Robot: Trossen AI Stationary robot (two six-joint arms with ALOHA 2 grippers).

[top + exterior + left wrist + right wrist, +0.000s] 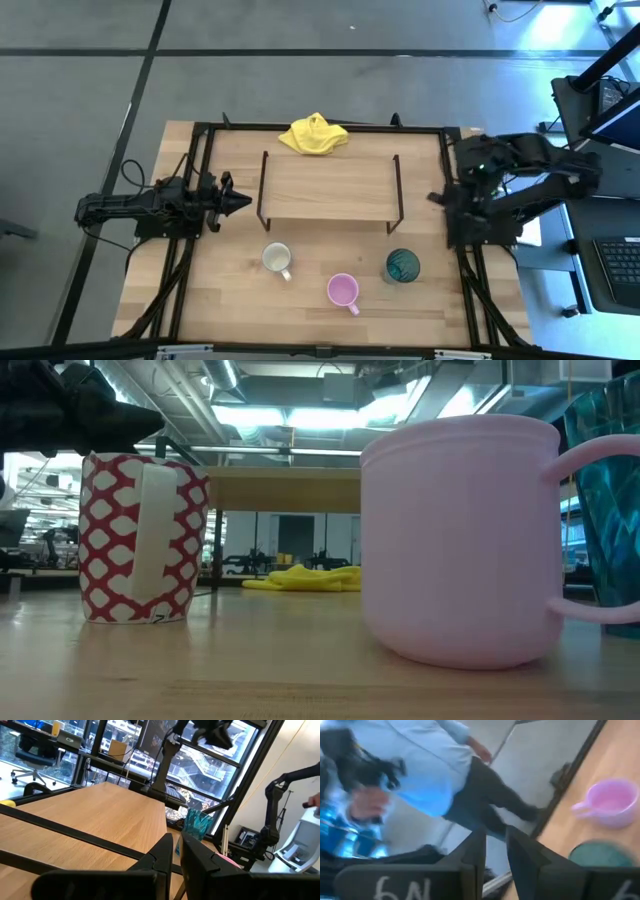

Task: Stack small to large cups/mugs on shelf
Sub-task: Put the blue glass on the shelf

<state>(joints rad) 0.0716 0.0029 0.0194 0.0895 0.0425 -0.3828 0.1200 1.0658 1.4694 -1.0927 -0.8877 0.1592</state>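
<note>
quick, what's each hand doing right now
Left hand: nearly closed, holding nothing, at the shelf's left end.
Right hand: a narrow gap between its fingers, holding nothing, by the shelf's right end.

High view straight down over whole table. Low view at tabletop level, very close to pink mug, also seen in both wrist views.

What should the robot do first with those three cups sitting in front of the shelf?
Probably send the right claw toward the white mug, seemingly the smallest. All three cups, including the white mug and teal cup, stand on the table, the shelf bare, neither claw holding anything.
</note>
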